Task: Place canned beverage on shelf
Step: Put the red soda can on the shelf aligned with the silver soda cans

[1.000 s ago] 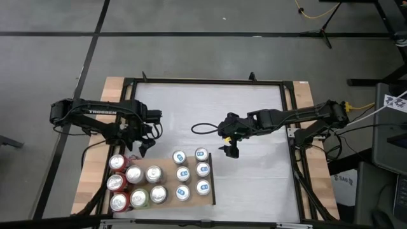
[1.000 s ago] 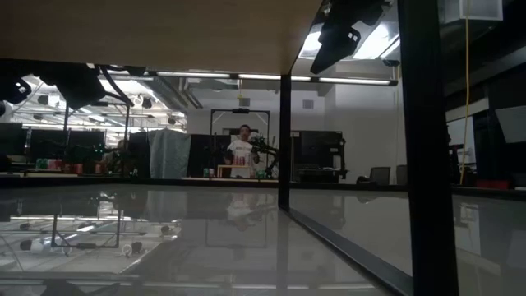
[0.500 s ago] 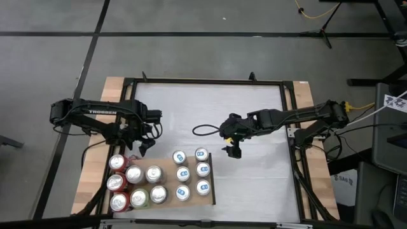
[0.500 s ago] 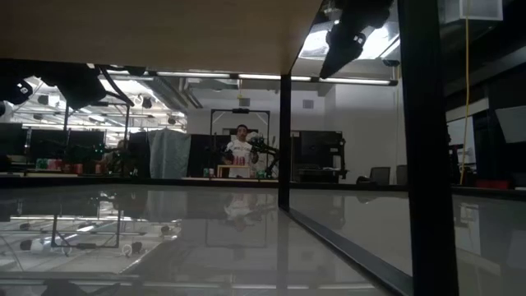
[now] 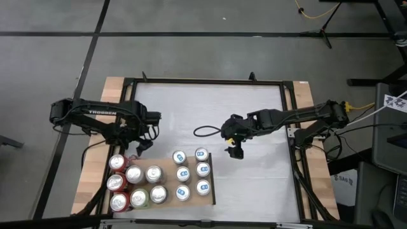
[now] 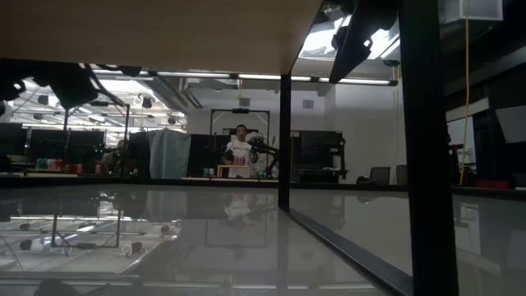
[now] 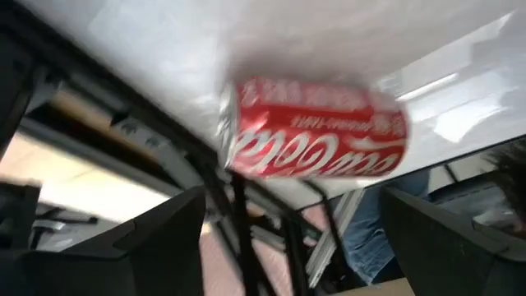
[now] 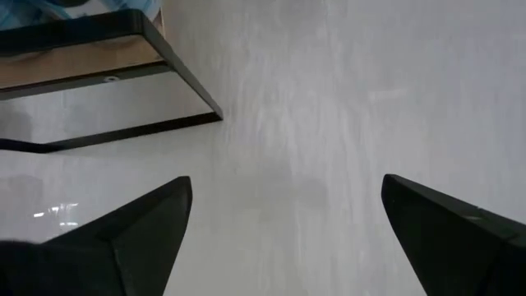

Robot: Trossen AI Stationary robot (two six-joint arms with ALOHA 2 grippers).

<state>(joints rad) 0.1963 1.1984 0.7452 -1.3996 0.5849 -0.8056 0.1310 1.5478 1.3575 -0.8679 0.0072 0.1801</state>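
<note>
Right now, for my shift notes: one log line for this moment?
left gripper: open, facing red can | right gripper: open, empty | shelf: cans standing

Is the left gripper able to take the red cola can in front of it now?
Probably yes: the left gripper is open, and the red cola can lies on its side on the white table ahead of the fingers, with nothing between.

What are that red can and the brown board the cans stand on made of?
The red can looks like thin metal, probably aluminium: glossy printed red side, silvery rim at one end. The board, the shelf, looks like wood or a wood-look laminate: matte light brown with a thin dark strip on its edge. Which one, the pictures leave open.
</note>
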